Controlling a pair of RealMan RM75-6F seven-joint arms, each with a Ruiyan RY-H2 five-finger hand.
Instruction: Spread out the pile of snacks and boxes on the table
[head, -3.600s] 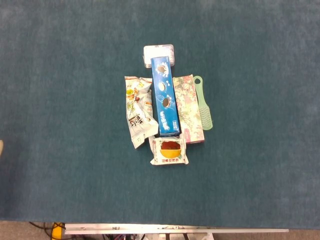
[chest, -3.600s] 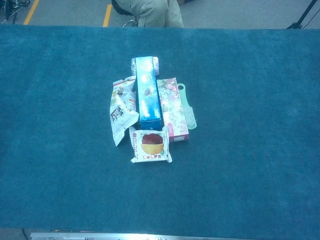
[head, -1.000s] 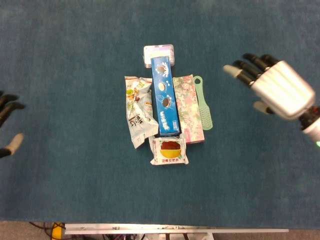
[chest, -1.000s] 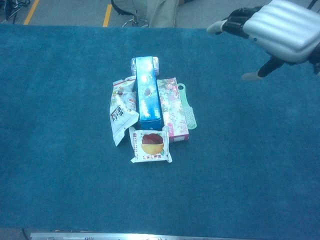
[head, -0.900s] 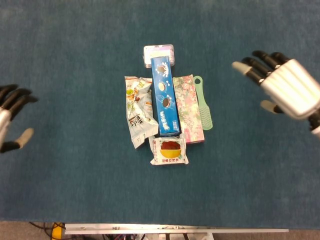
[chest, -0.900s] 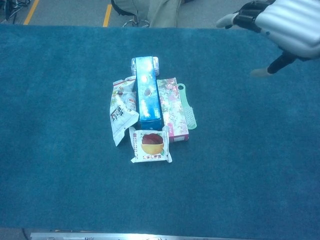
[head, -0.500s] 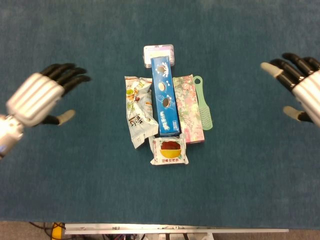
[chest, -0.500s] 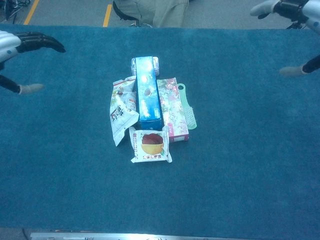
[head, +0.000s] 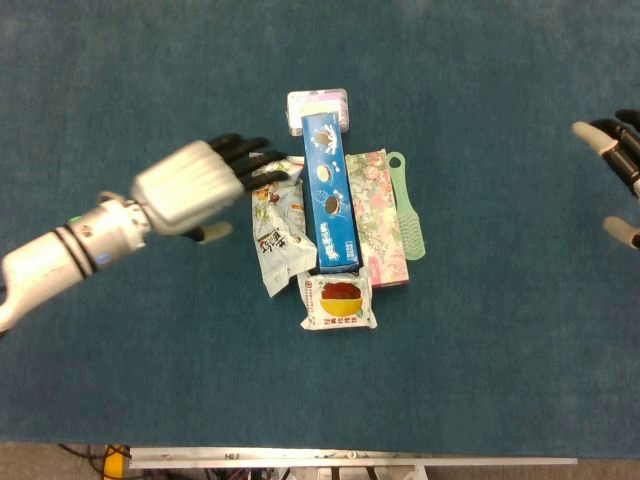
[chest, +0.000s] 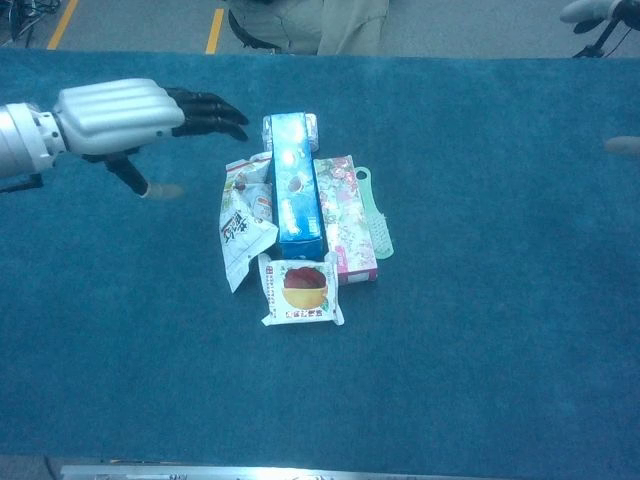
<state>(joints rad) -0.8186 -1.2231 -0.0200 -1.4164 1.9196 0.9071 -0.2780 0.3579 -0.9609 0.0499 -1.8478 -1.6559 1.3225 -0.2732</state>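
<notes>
L hand (head: 195, 187) over snack bag (head: 277, 230)

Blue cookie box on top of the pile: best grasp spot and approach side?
Grip the blue cookie box across its narrow width, near the middle, from above. It lies flat and long on top, with the white snack bag and floral box tight beside it, so a low sideways approach looks blocked.

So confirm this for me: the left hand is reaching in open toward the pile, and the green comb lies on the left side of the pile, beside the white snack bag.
Not quite. The left hand does reach in open, but the green comb lies on the right side of the pile, beside the floral box. The white snack bag is on the opposite side. The head view shows it.
</notes>
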